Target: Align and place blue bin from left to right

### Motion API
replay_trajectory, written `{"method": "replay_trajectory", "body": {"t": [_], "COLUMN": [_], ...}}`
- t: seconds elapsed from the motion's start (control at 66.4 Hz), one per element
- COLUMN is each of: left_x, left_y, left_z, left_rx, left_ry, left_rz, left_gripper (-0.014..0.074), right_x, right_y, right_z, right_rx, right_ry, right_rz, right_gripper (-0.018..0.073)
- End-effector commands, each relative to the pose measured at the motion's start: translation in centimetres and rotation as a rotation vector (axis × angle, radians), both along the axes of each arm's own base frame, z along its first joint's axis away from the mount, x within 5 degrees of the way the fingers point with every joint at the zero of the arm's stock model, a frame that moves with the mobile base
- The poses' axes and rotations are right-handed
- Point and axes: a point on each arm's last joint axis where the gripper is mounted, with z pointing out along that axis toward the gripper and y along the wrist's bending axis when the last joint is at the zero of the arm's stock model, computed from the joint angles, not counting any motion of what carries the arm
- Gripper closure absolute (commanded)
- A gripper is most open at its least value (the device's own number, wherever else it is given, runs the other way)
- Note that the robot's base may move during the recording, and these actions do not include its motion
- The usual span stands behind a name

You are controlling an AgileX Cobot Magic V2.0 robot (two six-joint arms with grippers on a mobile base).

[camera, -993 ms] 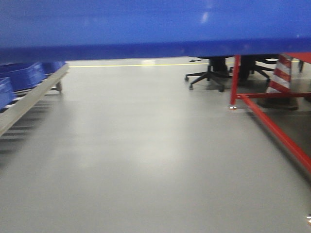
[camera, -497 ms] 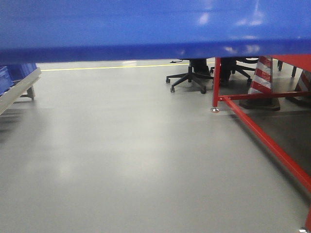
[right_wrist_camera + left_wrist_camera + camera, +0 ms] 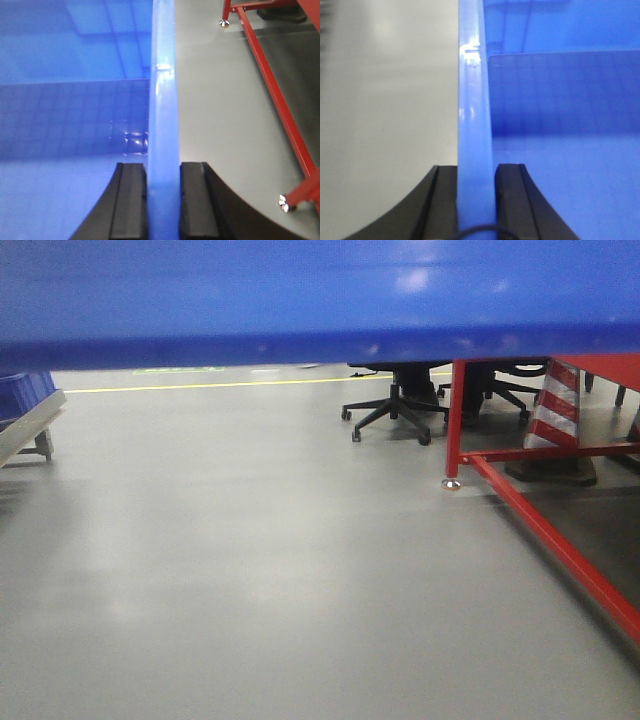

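The blue bin (image 3: 320, 295) fills the top of the front view, hanging above the grey floor. In the left wrist view its left rim (image 3: 474, 115) runs up the middle, and my left gripper (image 3: 476, 202) is shut on it, one black finger on each side. Seen from the right wrist, the bin's right rim (image 3: 163, 110) stands between the black fingers of my right gripper (image 3: 163, 205), which is shut on it. The bin's inside (image 3: 70, 115) shows blue and glossy in both wrist views.
A red metal frame (image 3: 540, 525) stands on the floor at the right, with a foot (image 3: 452, 483) near the middle. Black office chairs (image 3: 395, 405) and a red-white striped cone (image 3: 555, 415) are behind it. A grey rack (image 3: 25, 430) with another blue crate (image 3: 20, 392) is far left.
The view has swung: the rack on the left slid further left and mostly out of frame, while the red frame and chairs shifted. The bin stays gripped by both grippers.
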Motion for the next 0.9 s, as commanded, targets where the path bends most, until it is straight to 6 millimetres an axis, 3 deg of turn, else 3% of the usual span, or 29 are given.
{"method": "replay_trajectory", "body": {"t": [0.0, 0.888], "left_x": [0.03, 0.05], "left_y": [-0.77, -0.75], "left_z": [0.98, 1.01], "left_rx": [-0.052, -0.049], "left_ry": [-0.076, -0.08], "left_rz": [-0.071, -0.069], "left_gripper": [0.0707, 0.0707], "right_x": [-0.23, -0.23], "right_y": [2.1, 2.1], "right_z": [2.2, 2.2], "right_rx": [0.189, 0.189], "right_ry": [-0.18, -0.18], "right_rz": [0.191, 0.191], "right_gripper": [0.0639, 0.0639]}}
